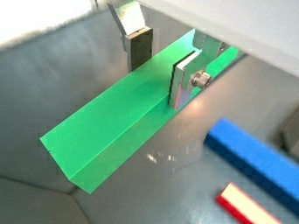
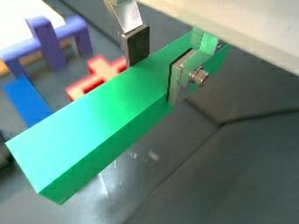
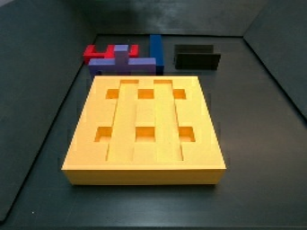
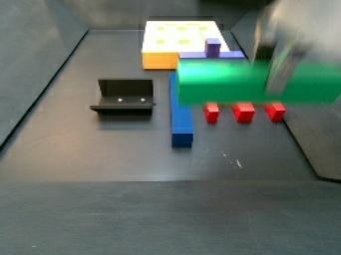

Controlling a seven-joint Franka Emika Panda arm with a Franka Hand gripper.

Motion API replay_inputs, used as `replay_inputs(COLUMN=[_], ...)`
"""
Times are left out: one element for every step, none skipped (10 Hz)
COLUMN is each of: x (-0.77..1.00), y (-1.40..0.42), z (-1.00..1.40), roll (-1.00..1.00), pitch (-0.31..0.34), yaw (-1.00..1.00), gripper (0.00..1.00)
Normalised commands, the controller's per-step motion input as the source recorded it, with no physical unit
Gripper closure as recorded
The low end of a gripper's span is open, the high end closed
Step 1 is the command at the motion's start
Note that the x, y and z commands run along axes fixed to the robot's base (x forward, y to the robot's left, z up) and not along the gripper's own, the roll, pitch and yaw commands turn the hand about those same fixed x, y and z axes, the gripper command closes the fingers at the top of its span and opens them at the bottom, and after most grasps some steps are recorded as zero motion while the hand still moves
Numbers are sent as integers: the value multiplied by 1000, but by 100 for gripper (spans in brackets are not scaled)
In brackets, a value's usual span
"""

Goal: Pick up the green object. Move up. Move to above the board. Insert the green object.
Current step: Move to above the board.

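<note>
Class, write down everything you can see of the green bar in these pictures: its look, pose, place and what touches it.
The green bar is a long, plain rectangular bar, matte, with sharp edges and no markings. Both wrist views show the gripper holding it near its middle, jaws shut on its long sides. In a side view it hangs level and blurred above the floor, over the blue bar and red blocks, away from the board.

Below my gripper [image 1: 162, 66], hanging over the dark floor, a wrist view shows a blue block [image 1: 251, 153] with a red piece [image 1: 246, 203] near it; in a side view the purple block [image 3: 126, 61] sits just beside both; the fixture [image 3: 198, 57] stands on the blue block's other side, apart from it.
</note>
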Motion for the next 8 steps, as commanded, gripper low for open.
replay_inputs(x=[23, 14, 2, 23, 42, 265, 260, 253], y=[3, 4, -5, 5, 12, -1400, -1400, -1400], z=[1400, 1400, 929, 365, 216, 144, 130, 133], roll=[3, -7, 8, 10, 10, -20, -14, -9], pitch=[65, 90, 81, 60, 59, 29, 28, 24], yaw=[2, -3, -3, -1, -1, 1000, 1000, 1000], gripper=[100, 100, 100, 100, 100, 100, 100, 100])
